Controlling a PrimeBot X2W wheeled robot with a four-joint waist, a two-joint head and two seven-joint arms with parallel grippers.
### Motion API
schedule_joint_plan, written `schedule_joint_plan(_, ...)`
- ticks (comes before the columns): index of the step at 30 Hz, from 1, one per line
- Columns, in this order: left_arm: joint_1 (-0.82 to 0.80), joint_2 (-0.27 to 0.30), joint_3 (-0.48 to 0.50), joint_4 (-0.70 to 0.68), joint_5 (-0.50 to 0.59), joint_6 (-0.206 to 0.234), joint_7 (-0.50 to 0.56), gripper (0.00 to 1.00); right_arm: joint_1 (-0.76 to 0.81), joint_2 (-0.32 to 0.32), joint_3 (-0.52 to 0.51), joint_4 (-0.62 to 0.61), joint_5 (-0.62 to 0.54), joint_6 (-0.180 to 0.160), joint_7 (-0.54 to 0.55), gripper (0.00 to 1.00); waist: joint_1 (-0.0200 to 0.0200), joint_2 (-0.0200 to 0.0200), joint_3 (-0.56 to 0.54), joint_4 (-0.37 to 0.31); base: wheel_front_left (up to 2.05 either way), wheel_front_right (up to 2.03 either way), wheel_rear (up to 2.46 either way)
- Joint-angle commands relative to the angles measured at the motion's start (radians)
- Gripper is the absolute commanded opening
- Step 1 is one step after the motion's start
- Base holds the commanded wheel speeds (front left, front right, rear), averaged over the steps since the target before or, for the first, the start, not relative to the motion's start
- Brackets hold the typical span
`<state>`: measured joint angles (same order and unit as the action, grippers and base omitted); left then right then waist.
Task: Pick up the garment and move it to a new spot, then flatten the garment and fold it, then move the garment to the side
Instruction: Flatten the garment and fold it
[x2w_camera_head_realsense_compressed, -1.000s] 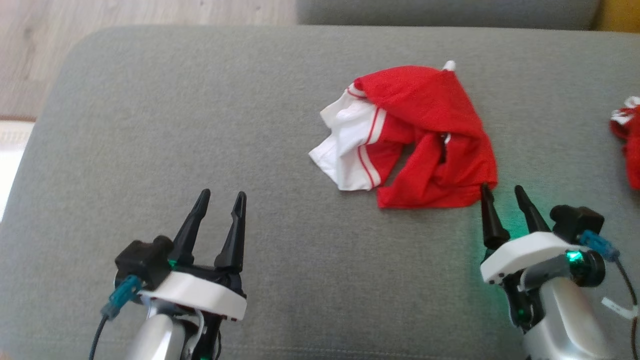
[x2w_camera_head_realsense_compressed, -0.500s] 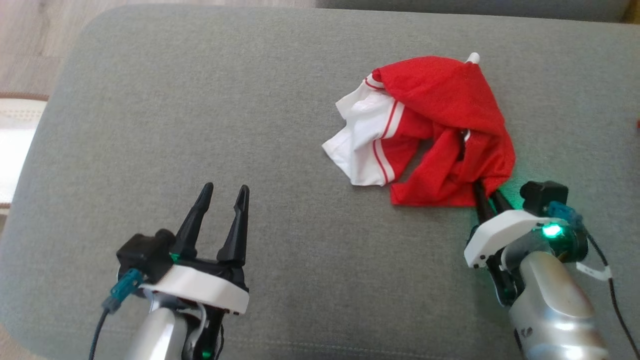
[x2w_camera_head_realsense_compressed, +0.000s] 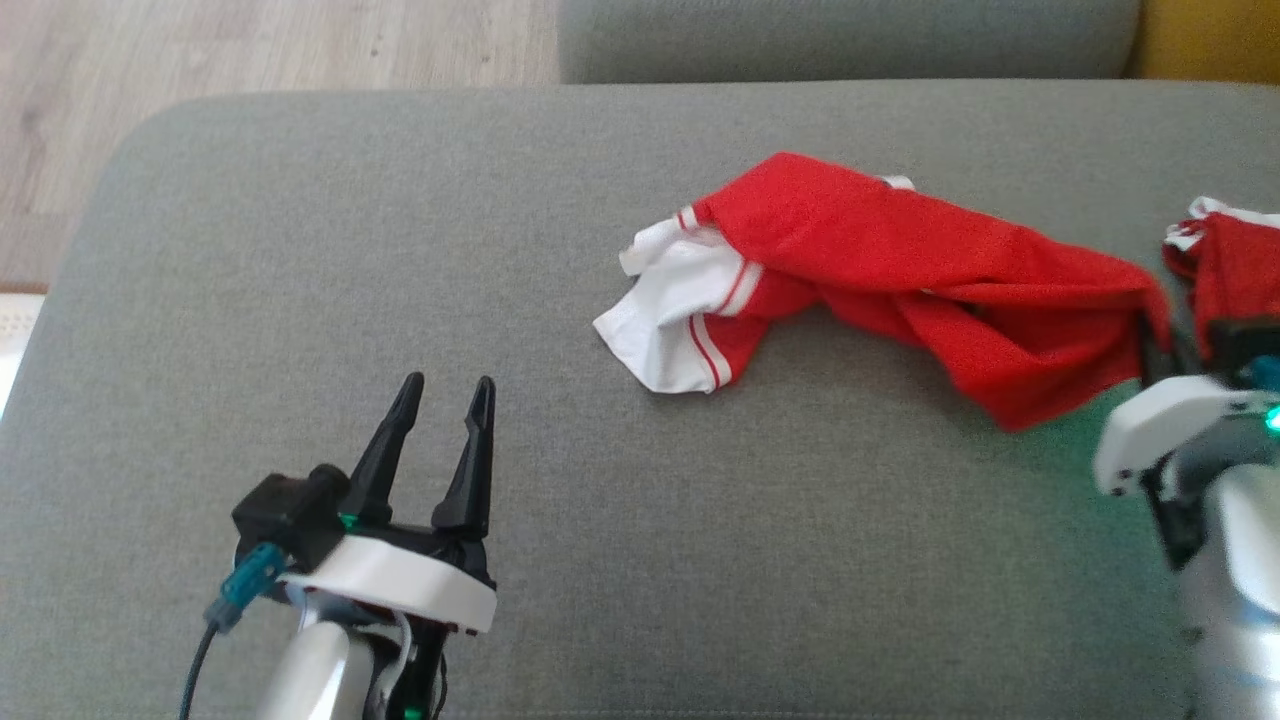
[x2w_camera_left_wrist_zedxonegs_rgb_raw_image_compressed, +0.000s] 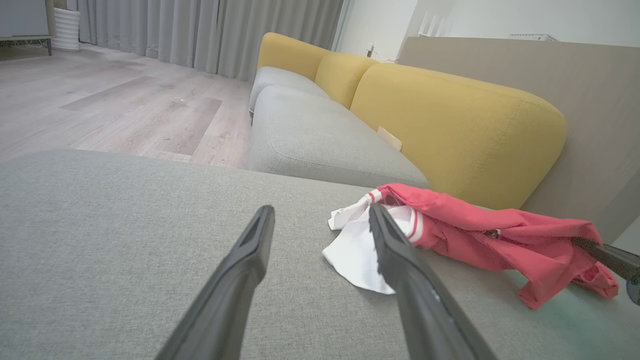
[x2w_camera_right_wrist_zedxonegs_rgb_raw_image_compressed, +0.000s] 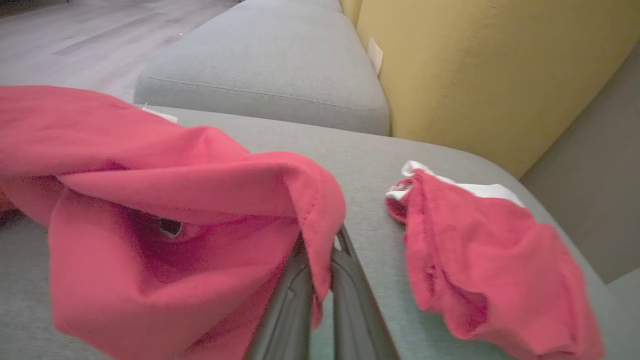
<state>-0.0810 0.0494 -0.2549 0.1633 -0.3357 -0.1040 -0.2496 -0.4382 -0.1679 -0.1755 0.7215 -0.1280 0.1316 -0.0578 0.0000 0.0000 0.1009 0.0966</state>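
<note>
The garment (x2w_camera_head_realsense_compressed: 900, 270) is red with a white, red-striped part at its left end. It lies stretched left to right across the grey seat cushion (x2w_camera_head_realsense_compressed: 400, 250). My right gripper (x2w_camera_head_realsense_compressed: 1160, 335) is shut on its right-hand red edge, which hangs lifted off the cushion. In the right wrist view the red cloth (x2w_camera_right_wrist_zedxonegs_rgb_raw_image_compressed: 165, 200) drapes over my closed right gripper (x2w_camera_right_wrist_zedxonegs_rgb_raw_image_compressed: 320, 260). My left gripper (x2w_camera_head_realsense_compressed: 445, 385) stands open over bare cushion at the lower left, apart from the garment. The left wrist view shows the open left gripper (x2w_camera_left_wrist_zedxonegs_rgb_raw_image_compressed: 320, 212) in front of the garment's (x2w_camera_left_wrist_zedxonegs_rgb_raw_image_compressed: 480, 235) white end.
A second red and white garment (x2w_camera_head_realsense_compressed: 1235, 270) lies crumpled at the cushion's right edge, just right of my right gripper, also in the right wrist view (x2w_camera_right_wrist_zedxonegs_rgb_raw_image_compressed: 480, 235). Another grey seat cushion (x2w_camera_head_realsense_compressed: 850, 40) lies beyond. A yellow backrest (x2w_camera_left_wrist_zedxonegs_rgb_raw_image_compressed: 450, 115) runs along the right. Wood floor (x2w_camera_head_realsense_compressed: 250, 50) lies far left.
My right gripper went from open to shut on the garment's lower right edge and pulled it rightward, stretching the crumpled heap into a long strip. The head camera shifted. My left gripper stayed put.
</note>
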Motion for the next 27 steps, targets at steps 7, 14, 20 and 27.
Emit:
schedule_joint_plan(7,0.007,0.001,0.021,-0.032,-0.012,0.013,-0.012,1.00,0.040,-0.072,-0.027,-0.107,-0.006,-0.001,0.111,0.05,0.0000,0.0000,-0.043,-0.011,0.00,0.00,0.00)
schedule_joint_plan(14,0.025,0.001,0.030,-0.032,-0.009,0.015,-0.012,1.00,0.092,0.014,-0.045,-0.187,0.005,-0.001,0.108,1.00,0.0000,0.0000,-0.061,-0.026,0.00,0.00,0.00)
schedule_joint_plan(20,0.031,0.001,0.045,-0.046,-0.001,0.014,-0.012,1.00,0.198,0.110,0.051,-0.344,0.123,-0.001,0.042,1.00,0.0000,0.0000,-0.070,-0.056,0.00,0.00,0.00)
schedule_joint_plan(27,0.026,0.001,0.052,-0.058,0.003,0.013,-0.012,1.00,0.312,0.117,0.226,-0.470,0.321,-0.001,0.007,1.00,0.0000,0.0000,-0.062,-0.081,0.00,0.00,0.00)
